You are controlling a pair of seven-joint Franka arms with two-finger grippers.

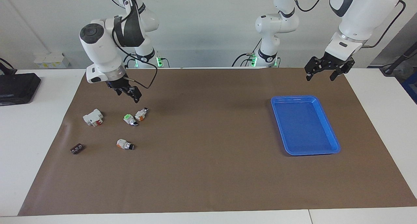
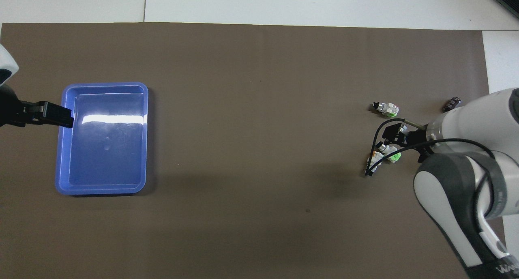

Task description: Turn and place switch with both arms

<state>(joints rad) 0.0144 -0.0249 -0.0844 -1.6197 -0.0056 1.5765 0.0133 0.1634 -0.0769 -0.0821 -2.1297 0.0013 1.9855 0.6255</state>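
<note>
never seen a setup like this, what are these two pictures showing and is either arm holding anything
These are two white robot arms at a table covered by a brown mat, each ending in a black two-finger gripper. One picture looks across the table at the robots; the other looks down from above their end.

The right gripper hangs open in the air over a pair of small switches lying side by side: one with an orange end and one with a green end. It holds nothing. The left gripper waits, open and empty, above the mat's edge by the blue tray, which has nothing in it.

Also on the mat: another orange-ended switch, a larger white block with a red part, and a small dark piece.
</note>
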